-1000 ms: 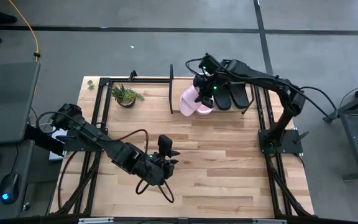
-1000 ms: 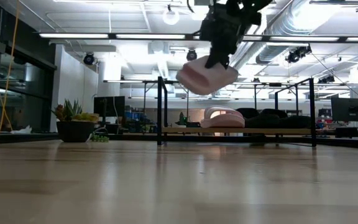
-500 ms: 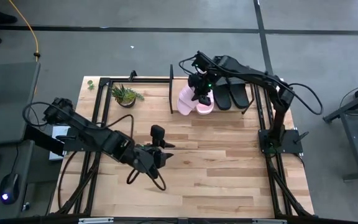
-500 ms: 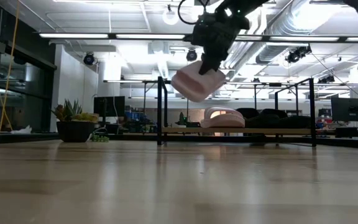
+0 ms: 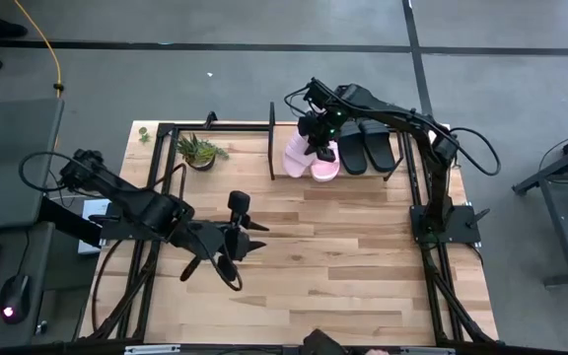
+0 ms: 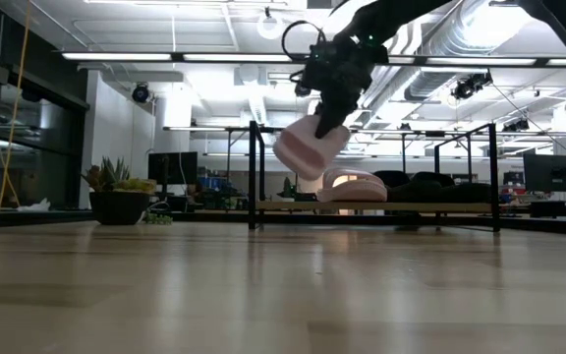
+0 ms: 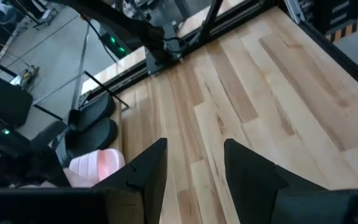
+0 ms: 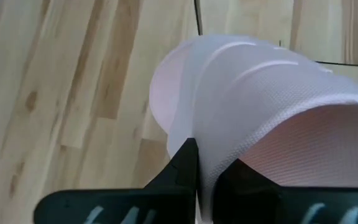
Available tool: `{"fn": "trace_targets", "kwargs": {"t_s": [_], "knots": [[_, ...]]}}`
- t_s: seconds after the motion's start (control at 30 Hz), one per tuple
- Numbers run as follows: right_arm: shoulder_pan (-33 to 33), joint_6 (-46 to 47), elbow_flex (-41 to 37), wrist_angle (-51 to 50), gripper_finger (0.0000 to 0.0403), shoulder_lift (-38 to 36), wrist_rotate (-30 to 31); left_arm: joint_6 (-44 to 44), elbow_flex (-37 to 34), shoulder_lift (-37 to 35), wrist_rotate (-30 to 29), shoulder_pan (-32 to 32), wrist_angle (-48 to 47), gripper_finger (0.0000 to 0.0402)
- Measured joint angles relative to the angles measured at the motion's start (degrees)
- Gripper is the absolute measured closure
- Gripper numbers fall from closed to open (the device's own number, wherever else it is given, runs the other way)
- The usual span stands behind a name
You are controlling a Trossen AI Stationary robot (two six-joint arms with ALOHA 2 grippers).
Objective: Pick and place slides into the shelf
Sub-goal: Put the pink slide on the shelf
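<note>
Counter [image 5: 343, 256]: pale wooden planks with visible grain, faintly glossy in the low view. Shelf [image 6: 460, 206]: thin black metal rods, matt, carrying a light wooden board. Held pink slide [image 8: 253, 112]: soft foam-like material, matt, its wide strap finely textured with raised ribs. Second pink slide [image 6: 352, 185]: same matt finish. Black slides [image 5: 368, 148]: matt, rubbery. Right hand [image 8: 194, 171] and left hand [image 7: 191, 168]: dark, smooth, matt plastic fingers. Floor [image 5: 264, 79]: grey, smooth.
</note>
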Motion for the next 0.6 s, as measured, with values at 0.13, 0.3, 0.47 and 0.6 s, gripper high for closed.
{"fn": "trace_targets", "kwargs": {"t_s": [0.13, 0.3, 0.47, 0.6], "knots": [[0.0, -5.0, 0.0, 0.2, 0.0401, 0.0, -1.1, 0.7, 0.0, -0.8, 0.2, 0.0, -0.3, 0.0259], [0.0, -8.7, 0.0, 0.3, 0.0401, 0.0, -4.3, 1.5, -0.1, -1.3, -0.1, 0.0, -0.5, 0.0259], [0.1, -12.5, 0.0, 0.5, 0.0401, 0.0, -4.7, 1.4, -0.1, -1.3, -0.1, 0.0, -0.8, 0.0259], [-0.1, -13.8, 0.0, 2.8, 0.0401, 0.3, -5.4, 0.8, -0.1, -1.3, -0.1, 0.0, -1.4, 0.0259]]}}
